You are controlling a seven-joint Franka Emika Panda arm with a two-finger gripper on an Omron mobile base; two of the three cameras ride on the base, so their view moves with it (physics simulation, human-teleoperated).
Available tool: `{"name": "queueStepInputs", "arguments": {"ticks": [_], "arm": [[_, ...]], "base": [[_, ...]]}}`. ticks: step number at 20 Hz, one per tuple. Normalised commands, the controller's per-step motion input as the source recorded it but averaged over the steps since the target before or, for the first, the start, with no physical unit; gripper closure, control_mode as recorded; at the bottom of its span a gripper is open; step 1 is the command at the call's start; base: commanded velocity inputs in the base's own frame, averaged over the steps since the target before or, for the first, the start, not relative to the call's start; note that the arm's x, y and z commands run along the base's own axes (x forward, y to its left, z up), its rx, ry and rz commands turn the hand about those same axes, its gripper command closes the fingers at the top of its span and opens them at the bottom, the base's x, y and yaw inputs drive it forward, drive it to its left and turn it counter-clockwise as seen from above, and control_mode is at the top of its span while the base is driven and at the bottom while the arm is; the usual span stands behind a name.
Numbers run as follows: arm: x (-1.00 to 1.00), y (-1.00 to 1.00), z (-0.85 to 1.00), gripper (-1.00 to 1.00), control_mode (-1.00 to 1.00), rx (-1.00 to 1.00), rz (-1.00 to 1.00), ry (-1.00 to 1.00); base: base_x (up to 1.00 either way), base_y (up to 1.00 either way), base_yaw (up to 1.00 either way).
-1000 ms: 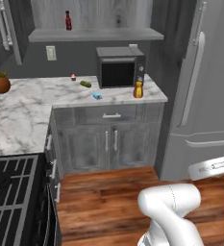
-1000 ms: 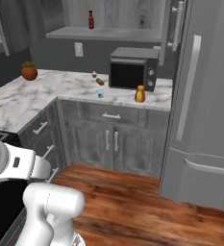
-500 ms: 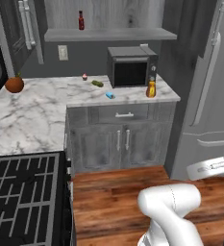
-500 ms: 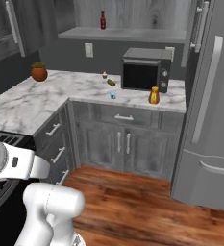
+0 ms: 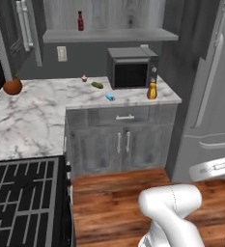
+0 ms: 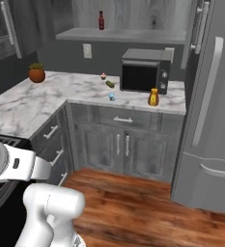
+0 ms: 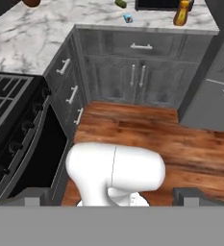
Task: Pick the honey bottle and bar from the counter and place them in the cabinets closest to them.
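Gripper (image 7: 111,194) jaws spread wide, holding nothing, touching nothing, well apart from honey bottle (image 7: 182,13) and bar (image 7: 128,18) on counter (image 7: 31,33)

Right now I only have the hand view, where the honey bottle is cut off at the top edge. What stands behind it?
Observer: A dark microwave stands just behind the honey bottle on the counter.
Operator: Anything above the counter?
Observer: An open shelf on the wall, carrying a dark-red sauce bottle.
Operator: Any upper cabinet on the bottle's side?
Observer: Yes, an upper cabinet door with a silver handle hangs just right of that shelf.
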Motion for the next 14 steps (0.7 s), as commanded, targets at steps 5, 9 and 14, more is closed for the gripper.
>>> {"name": "queueStepInputs", "arguments": {"ticks": [5, 9, 14], "arm": [[0.0, 0.0, 0.0, -1.0, 1.0, 0.0, 0.0, 0.0], [0.0, 0.0, 0.0, -1.0, 1.0, 0.0, 0.0, 0.0], [0.0, 0.0, 0.0, -1.0, 1.0, 0.0, 0.0, 0.0]], "base": [[0.51, 0.05, -0.06], [0.53, 0.12, -0.06], [0.52, 0.18, -0.06]]}}
